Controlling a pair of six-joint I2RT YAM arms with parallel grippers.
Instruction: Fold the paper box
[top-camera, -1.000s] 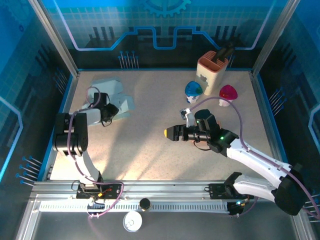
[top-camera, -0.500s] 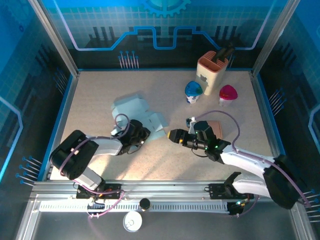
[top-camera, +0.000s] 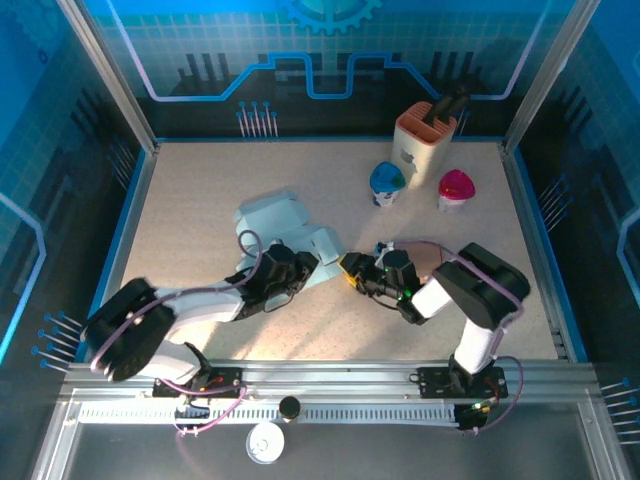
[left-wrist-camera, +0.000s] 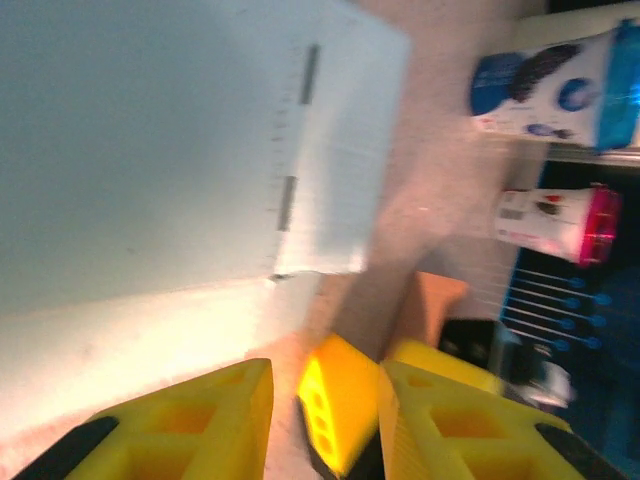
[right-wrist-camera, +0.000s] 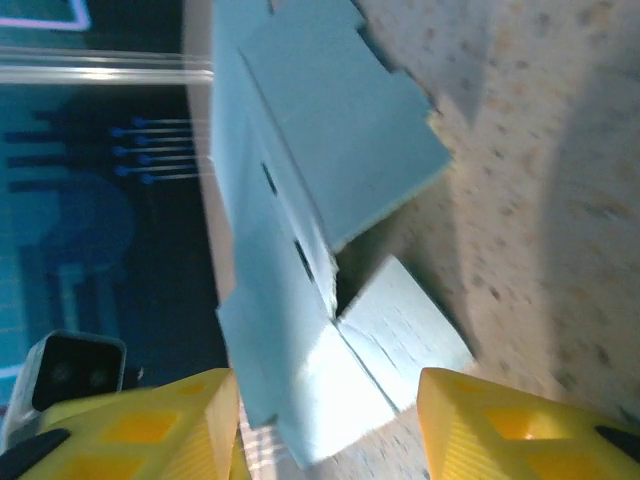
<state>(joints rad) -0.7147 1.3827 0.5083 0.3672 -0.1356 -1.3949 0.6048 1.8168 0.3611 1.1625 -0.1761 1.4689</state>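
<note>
Speckled table (top-camera: 190, 200), blue-lit walls around it. From overhead I see the pale box (top-camera: 285, 228) lying part-folded near the middle, flaps loose. My left gripper (left-wrist-camera: 325, 358) sits at the box's near edge with fingers spread; the other arm's yellow tip shows through the gap. My right gripper (right-wrist-camera: 322, 385) faces the box from the right, fingers apart, a flap just ahead. Well behind stand a blue cup (top-camera: 386, 182), a pink cup (top-camera: 456, 187) and a tan holder (top-camera: 425, 135).

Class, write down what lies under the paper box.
The paper box rests on the speckled table, which shows beside it. The patch beneath is covered by the card itself, so nothing more can be told.
</note>
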